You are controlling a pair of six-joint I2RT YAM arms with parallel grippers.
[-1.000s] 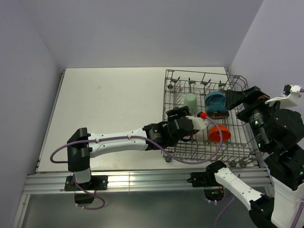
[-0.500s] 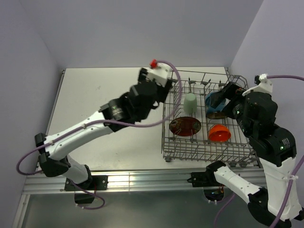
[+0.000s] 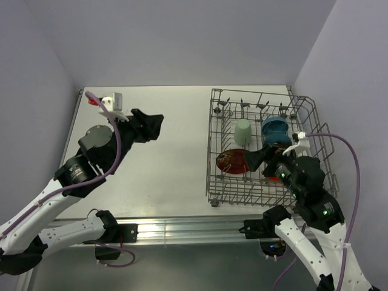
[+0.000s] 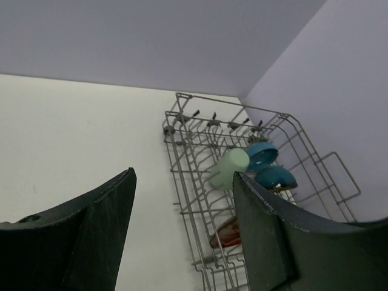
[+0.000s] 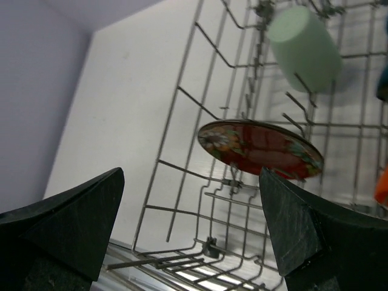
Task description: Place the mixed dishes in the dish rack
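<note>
- Left gripper point(image 3: 156, 126): fingers apart, nothing between; raised over table point(image 3: 151, 176), dish rack point(image 3: 211, 139) well apart to its right.
- Right gripper point(image 5: 191, 174): fingers wide apart, empty; hovers over rack's near part.
- Red patterned plate point(image 5: 260, 147): in rack, tilted among tines, below and ahead of right gripper, long axis across finger gap. Right arm nearer.
- Pale green cup point(image 3: 242, 131), blue bowl point(image 3: 276, 130), orange-red bowl point(image 5: 382, 187): in rack. Brown bowl: cannot tell.
- Judgement: loading near complete.
- Writing: none legible; plate shows pattern only.
</note>
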